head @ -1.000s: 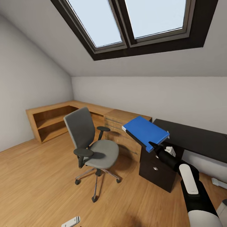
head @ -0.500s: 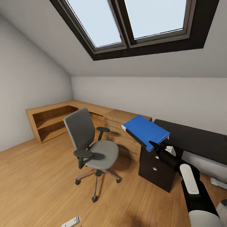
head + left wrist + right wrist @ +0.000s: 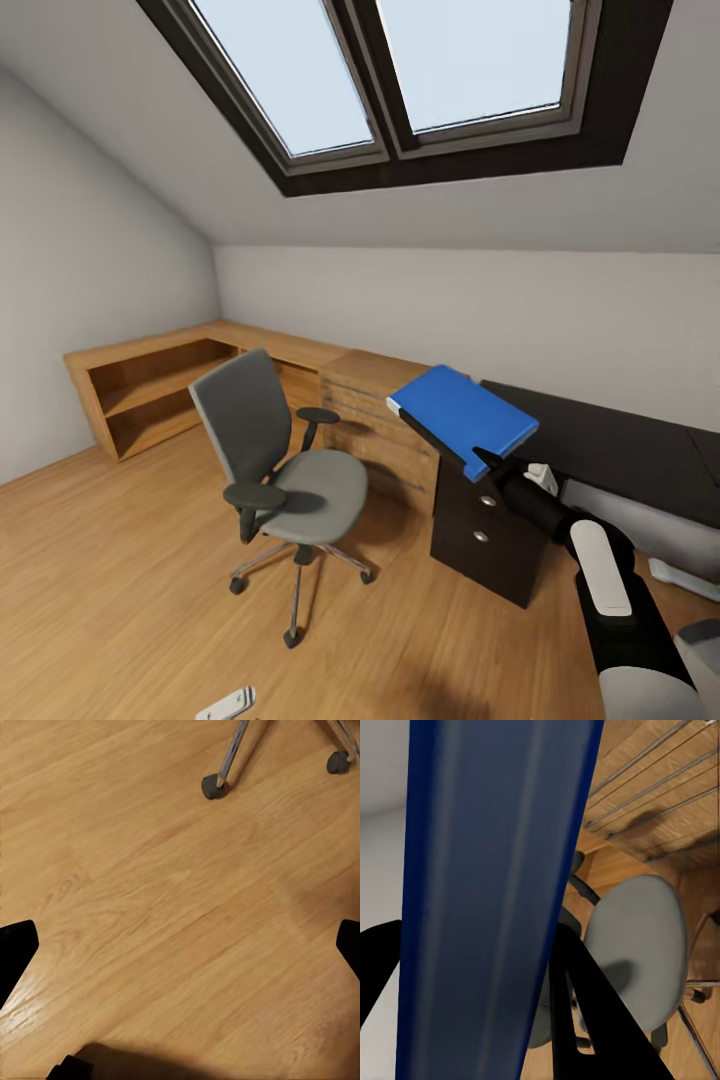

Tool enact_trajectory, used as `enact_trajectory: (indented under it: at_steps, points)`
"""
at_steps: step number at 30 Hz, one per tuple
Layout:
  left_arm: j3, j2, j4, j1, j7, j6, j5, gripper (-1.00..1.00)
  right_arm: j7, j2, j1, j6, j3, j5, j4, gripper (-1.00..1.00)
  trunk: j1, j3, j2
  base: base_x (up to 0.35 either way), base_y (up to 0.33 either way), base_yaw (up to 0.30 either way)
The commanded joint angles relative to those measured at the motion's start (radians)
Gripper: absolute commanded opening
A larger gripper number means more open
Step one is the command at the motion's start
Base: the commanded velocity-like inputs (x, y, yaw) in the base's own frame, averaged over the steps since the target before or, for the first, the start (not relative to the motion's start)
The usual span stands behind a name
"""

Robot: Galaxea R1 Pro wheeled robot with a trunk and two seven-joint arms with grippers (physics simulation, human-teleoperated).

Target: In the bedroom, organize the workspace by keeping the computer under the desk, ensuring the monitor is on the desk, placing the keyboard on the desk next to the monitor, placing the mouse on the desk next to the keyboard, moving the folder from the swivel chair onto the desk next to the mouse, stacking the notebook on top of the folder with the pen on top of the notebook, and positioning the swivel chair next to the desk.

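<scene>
1. Head view: the right gripper (image 3: 487,462) is clamped on a near corner of the blue folder (image 3: 462,418), which is held in the air, tilted, its long axis running up and away from the jaws toward the wooden cabinet (image 3: 378,420). The folder hangs over the near end of the black desk (image 3: 620,445), above its drawer unit; the bare desktop lies to the right of and slightly below the folder, so the placing move, as I judge it, is a short carry rightward and down. The right arm (image 3: 600,580) reaches forward and up from the lower right, elbow low, wrist raised. The chair (image 3: 285,480) stands on the floor (image 3: 120,570) well left of the desk, its seat bare.

2. Left wrist view: the left gripper (image 3: 180,952) looks down at the floor, its finger tips at opposite edges, so the jaws stand wide apart and hold nothing. A chair caster (image 3: 213,787) is near.

3. Right wrist view: the folder's (image 3: 495,885) edge runs straight out between the dark fingers (image 3: 592,1012), which close on it; the chair seat (image 3: 641,945) lies below, beyond it.
</scene>
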Motion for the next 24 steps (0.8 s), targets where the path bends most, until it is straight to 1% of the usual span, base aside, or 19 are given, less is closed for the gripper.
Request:
enact_trajectory:
  at_steps: [1,2,3,4,5,6,9,10,12,14,16,19,23,24]
  points:
    - [-0.004,0.000,0.003,-0.001,0.007,0.003,0.007,1.00,0.005,0.000,-0.001,0.006,-0.006,0.003,0.000,-1.00,-0.004,0.002,0.007,0.000,0.000,-0.131]
    - [-0.008,0.001,0.018,-0.001,0.006,0.002,0.007,1.00,0.005,0.000,-0.001,0.006,-0.014,0.003,0.001,-1.00,-0.008,0.005,0.014,0.000,0.000,-0.178]
    - [-0.022,0.001,0.075,-0.001,0.003,-0.002,0.005,1.00,0.006,0.000,-0.001,0.006,-0.030,0.003,0.008,-1.00,-0.012,0.008,0.021,0.000,0.000,-0.227]
    - [-0.026,0.001,0.100,0.000,0.001,-0.010,0.005,1.00,0.006,0.000,-0.001,0.006,-0.034,0.003,0.015,-1.00,-0.015,0.011,0.028,0.000,0.000,-0.239]
    - [-0.032,0.003,0.132,0.000,0.001,-0.053,0.005,1.00,0.006,0.000,-0.001,0.005,-0.039,0.003,0.029,-1.00,-0.019,0.015,0.035,0.000,0.000,-0.253]
    - [-0.033,0.004,0.140,0.000,0.000,-0.067,0.005,1.00,0.005,0.000,-0.001,0.005,-0.040,0.003,0.031,-1.00,-0.023,0.018,0.042,0.000,0.000,-0.255]
    - [-0.036,0.005,0.186,0.000,0.000,-0.139,0.002,1.00,0.005,0.001,-0.001,-0.006,-0.042,0.004,0.041,-1.00,-0.035,0.027,0.063,0.000,0.000,-0.259]
    - [-0.038,0.005,0.195,0.000,0.000,-0.152,-0.006,1.00,0.005,0.001,-0.001,-0.016,-0.042,0.004,0.044,-1.00,-0.038,0.030,0.070,0.000,0.000,-0.262]
    - [-0.039,0.004,0.204,0.000,0.000,-0.163,-0.033,1.00,0.005,0.002,-0.001,-0.041,-0.043,0.004,0.055,-1.00,-0.046,0.037,0.084,0.000,0.000,-0.266]
    - [-0.040,0.002,0.210,0.000,0.000,-0.171,-0.074,1.00,0.006,0.001,-0.001,-0.085,-0.043,0.005,0.079,-1.00,-0.054,0.043,0.098,0.000,0.000,-0.278]
    - [-0.039,0.001,0.212,0.000,0.000,-0.174,-0.091,1.00,0.005,0.001,-0.001,-0.111,-0.043,0.005,0.093,-1.00,-0.061,0.049,0.112,0.000,0.000,-0.285]
    - [-0.040,0.001,0.214,0.000,-0.001,-0.176,-0.104,1.00,0.005,0.002,-0.001,-0.133,-0.042,0.005,0.104,-1.00,-0.073,0.058,0.133,0.000,0.000,-0.290]
    - [-0.039,0.001,0.215,0.000,-0.001,-0.176,-0.107,1.00,0.004,0.005,-0.001,-0.151,-0.041,0.005,0.113,-1.00,-0.088,0.071,0.161,0.000,0.000,-0.294]
    - [-0.039,0.001,0.215,0.000,-0.001,-0.177,-0.107,1.00,0.003,0.005,-0.001,-0.166,-0.039,0.006,0.124,-1.00,-0.092,0.074,0.168,0.000,0.000,-0.295]
